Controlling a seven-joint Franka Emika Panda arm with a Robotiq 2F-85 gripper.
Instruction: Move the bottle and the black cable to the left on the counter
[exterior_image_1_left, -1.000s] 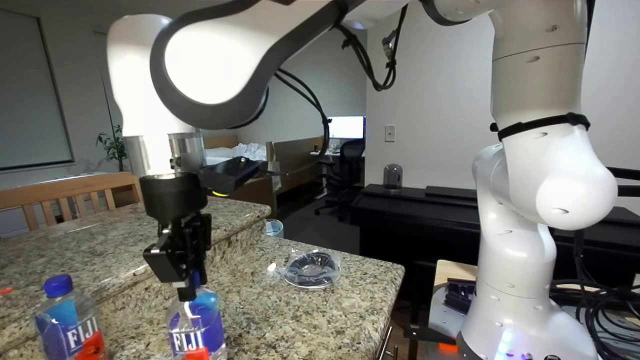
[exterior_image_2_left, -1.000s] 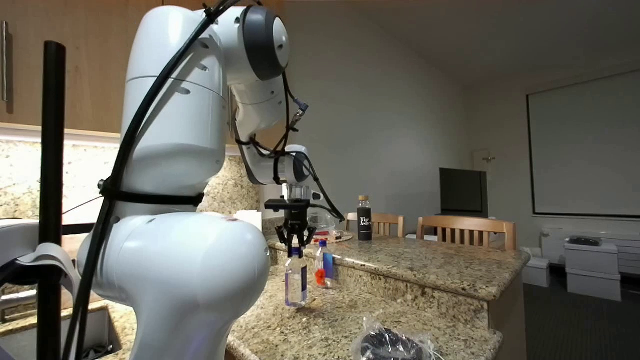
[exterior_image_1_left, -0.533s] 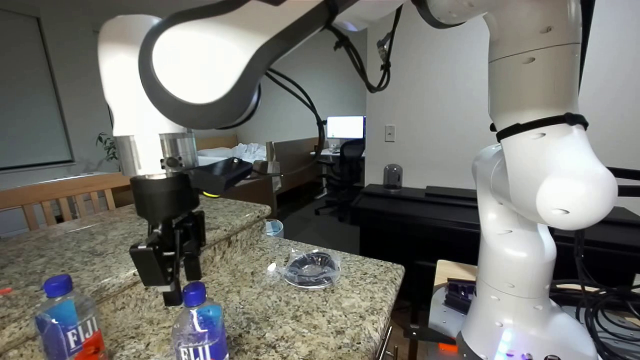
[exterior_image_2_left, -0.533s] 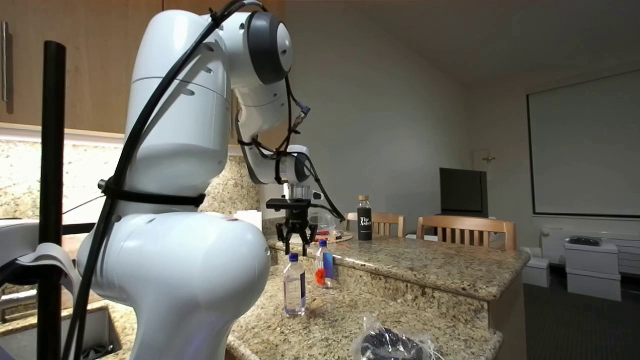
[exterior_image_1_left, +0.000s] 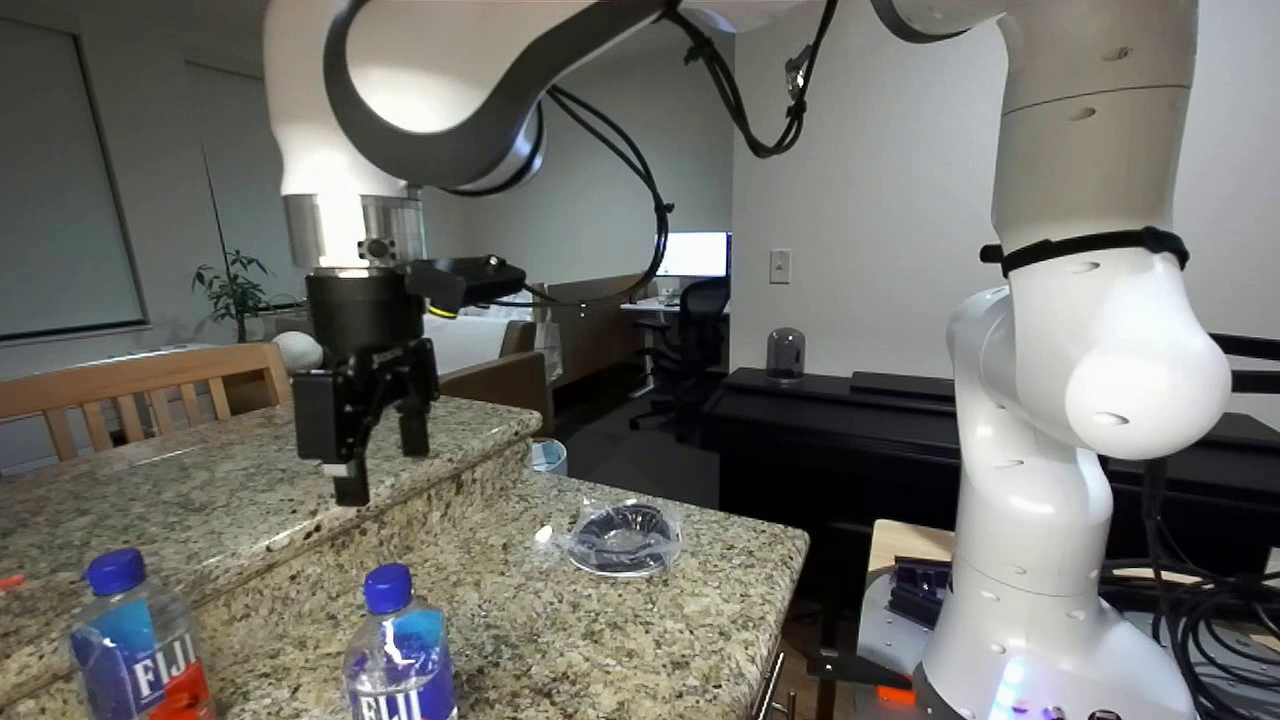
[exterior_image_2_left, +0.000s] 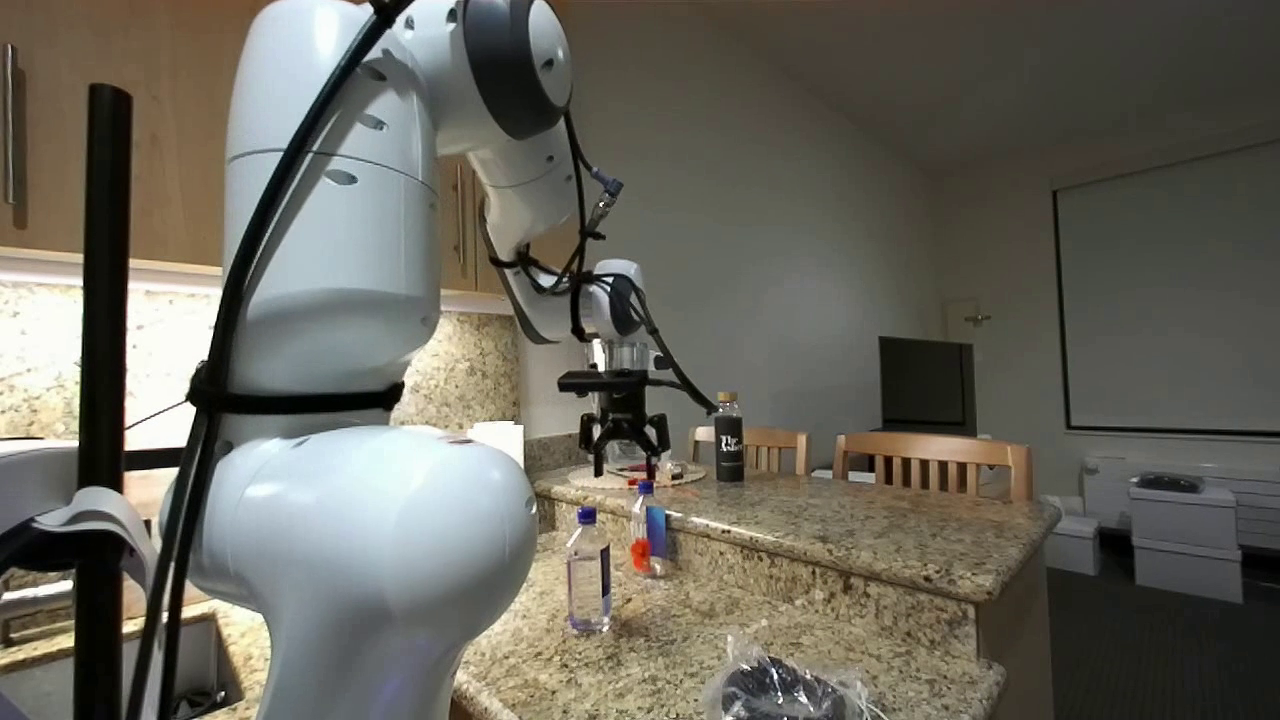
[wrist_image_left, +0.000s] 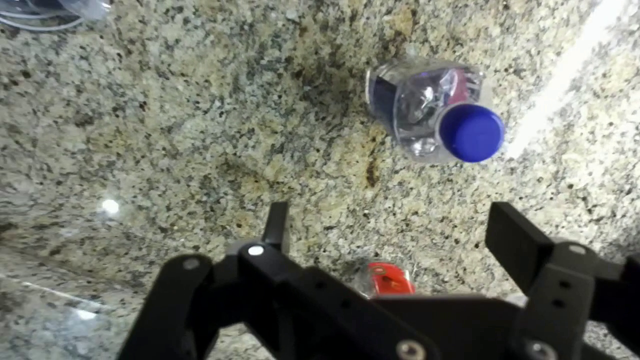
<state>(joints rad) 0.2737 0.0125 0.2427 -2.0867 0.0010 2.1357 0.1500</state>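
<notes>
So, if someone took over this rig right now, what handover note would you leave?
Gripper: jaws open, holding nothing, up above the counter.
Bottle: upright on the counter; its top was between the jaws a second ago, now free. Another bottle stands nearer the raised ledge.
Black cable: apparently what lies in clear plastic on the counter.
Done: bottle released; whether it is far enough left, I can't tell.
Left: probably the cable, which the jaws aren't holding.
</notes>
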